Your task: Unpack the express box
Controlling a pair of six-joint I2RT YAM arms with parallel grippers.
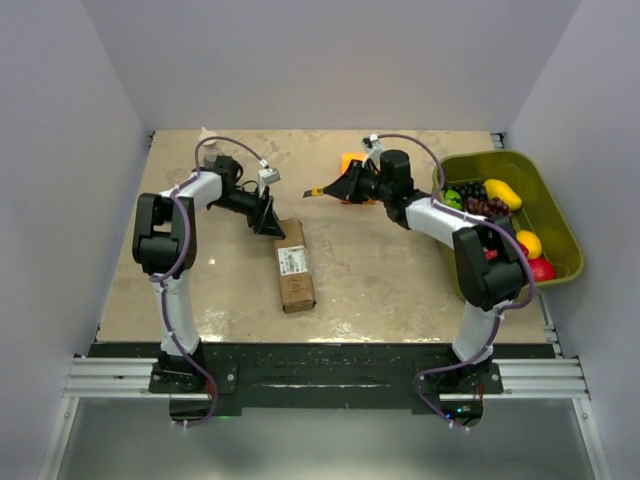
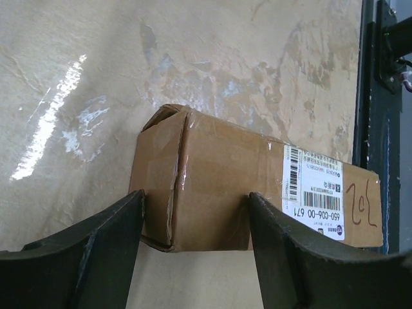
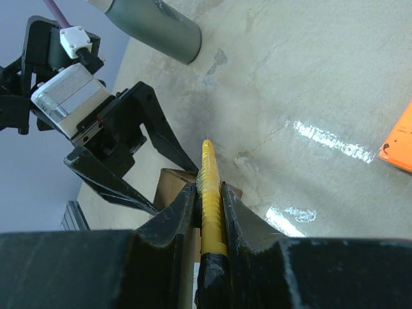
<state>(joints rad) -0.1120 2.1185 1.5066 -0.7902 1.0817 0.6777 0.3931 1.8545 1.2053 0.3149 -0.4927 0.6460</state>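
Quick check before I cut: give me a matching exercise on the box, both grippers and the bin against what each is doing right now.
Things:
1. express box
2. left gripper
3. right gripper
4. green bin

States:
A. shut on a yellow tool
B. holds fruit, beside the right arm
C. closed on one end of the box
D. lies flat, label up, flaps taped

Pairs: 1-D, 2-C, 3-A, 4-B

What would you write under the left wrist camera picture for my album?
The left gripper grips the taped end of the express box on the tan table, jaws closed.
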